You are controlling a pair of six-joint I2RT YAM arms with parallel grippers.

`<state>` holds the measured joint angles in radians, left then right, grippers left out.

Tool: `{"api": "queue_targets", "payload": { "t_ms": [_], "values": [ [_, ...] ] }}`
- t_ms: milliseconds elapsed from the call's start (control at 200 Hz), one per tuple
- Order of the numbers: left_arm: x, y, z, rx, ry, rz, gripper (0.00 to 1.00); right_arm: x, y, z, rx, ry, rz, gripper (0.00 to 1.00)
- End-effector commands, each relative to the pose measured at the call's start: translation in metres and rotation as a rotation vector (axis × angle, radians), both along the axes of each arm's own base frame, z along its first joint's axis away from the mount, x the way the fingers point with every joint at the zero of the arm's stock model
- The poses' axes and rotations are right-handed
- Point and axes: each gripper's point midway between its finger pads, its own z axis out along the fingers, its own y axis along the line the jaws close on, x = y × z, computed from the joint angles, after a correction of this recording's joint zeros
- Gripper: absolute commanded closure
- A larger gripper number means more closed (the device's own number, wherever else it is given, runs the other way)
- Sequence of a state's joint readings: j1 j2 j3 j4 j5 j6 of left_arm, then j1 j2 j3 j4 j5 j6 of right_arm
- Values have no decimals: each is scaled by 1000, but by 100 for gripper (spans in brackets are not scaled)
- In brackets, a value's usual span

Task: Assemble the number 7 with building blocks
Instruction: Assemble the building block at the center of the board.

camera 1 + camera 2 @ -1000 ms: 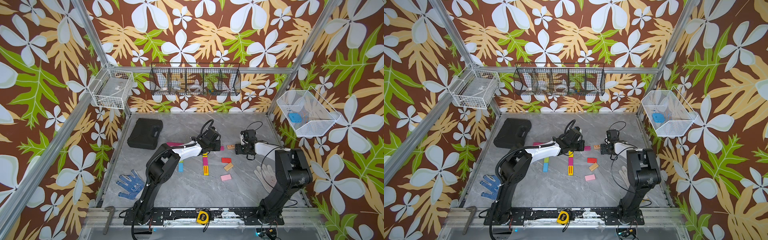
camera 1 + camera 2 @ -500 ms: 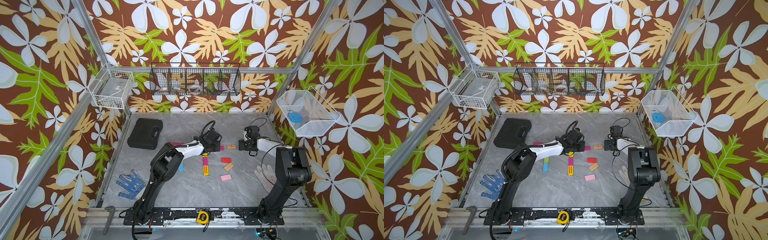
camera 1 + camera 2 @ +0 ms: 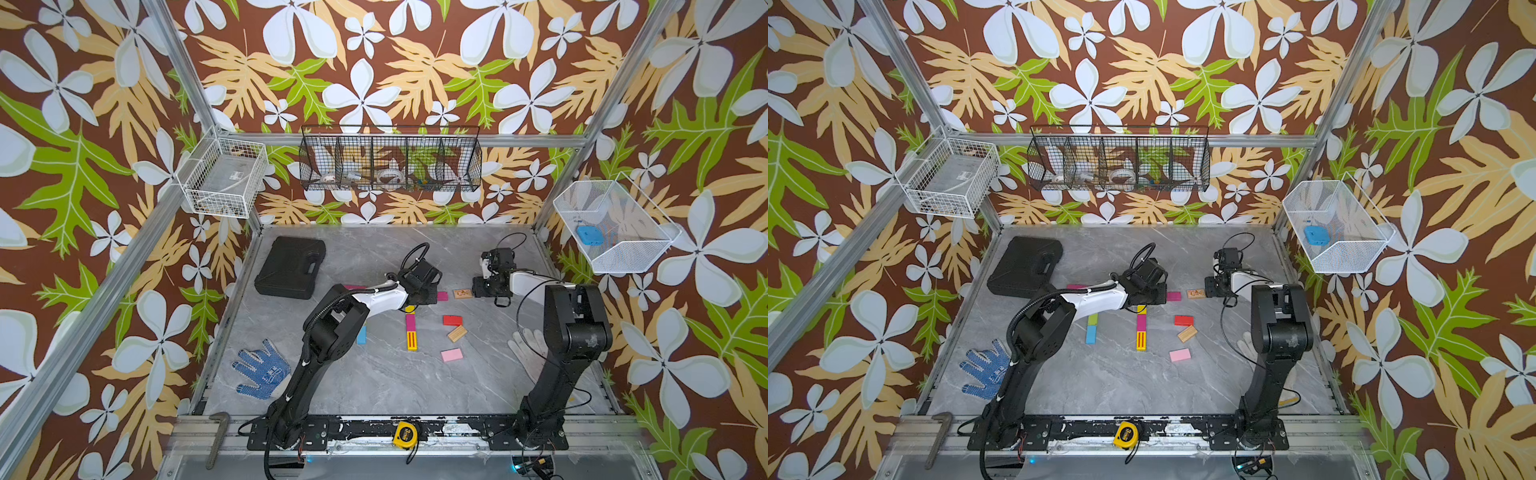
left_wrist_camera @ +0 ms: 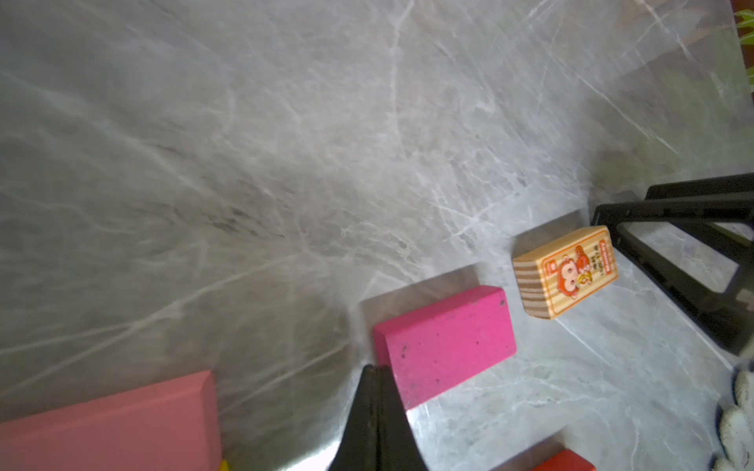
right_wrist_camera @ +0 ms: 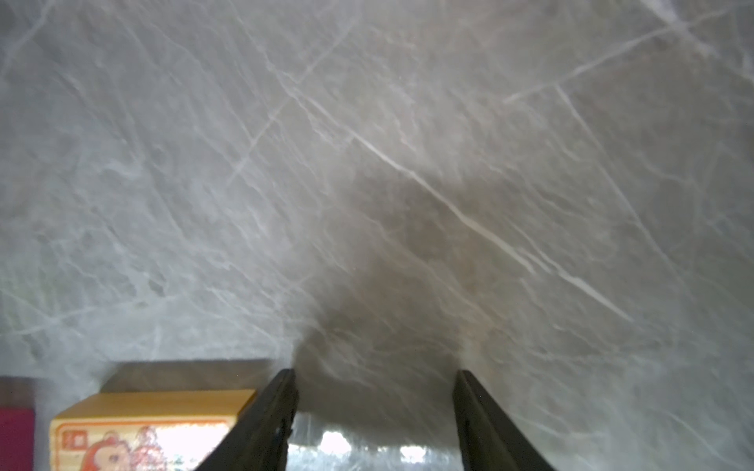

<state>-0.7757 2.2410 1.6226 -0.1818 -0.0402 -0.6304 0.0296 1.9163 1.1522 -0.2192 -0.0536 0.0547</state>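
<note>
Left hand point(image 4: 375, 377): clenched, black tips pressed together, empty, at a corner of the magenta block point(image 4: 446, 346).
Right hand point(image 5: 373, 377): released, tips apart over bare counter point(image 5: 408, 163), one finger just beside the monkey block point(image 5: 151, 424).
Print: the monkey block's orange-framed face bears a cartoon monkey and a red label. The lettering is too small to read.
Materials: the monkey block is layered pale wood. The magenta block is matte, flat, rectangular and pitted.
Column point(image 3: 411, 328): yellow, magenta and red-striped yellow blocks end to end, flat on the counter between the arms, red block point(image 3: 452, 320) near.
Counter: grey, white-veined, glossy.
</note>
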Motion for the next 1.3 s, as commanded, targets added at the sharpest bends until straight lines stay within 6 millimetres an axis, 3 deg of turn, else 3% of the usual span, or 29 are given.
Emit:
{"api": "queue_targets", "payload": {
  "t_ms": [0,205,521,741,1046,1296],
  "values": [
    [2,1,-2,-2,10,4,100,-7,10,-8,31,34,42,38],
    [4,2,-5,9,16,3,100,0,12,-9,31,34,62,39],
    [5,0,-10,13,28,-7,100,-6,22,-11,37,36,89,39],
    [5,0,-11,14,32,-8,100,-9,19,-10,30,36,55,39],
    [4,2,-9,11,33,-10,100,-31,10,-16,18,70,-12,39],
    [1,-1,-9,-8,35,-27,100,-37,20,-14,49,53,14,39]
  ]
}}
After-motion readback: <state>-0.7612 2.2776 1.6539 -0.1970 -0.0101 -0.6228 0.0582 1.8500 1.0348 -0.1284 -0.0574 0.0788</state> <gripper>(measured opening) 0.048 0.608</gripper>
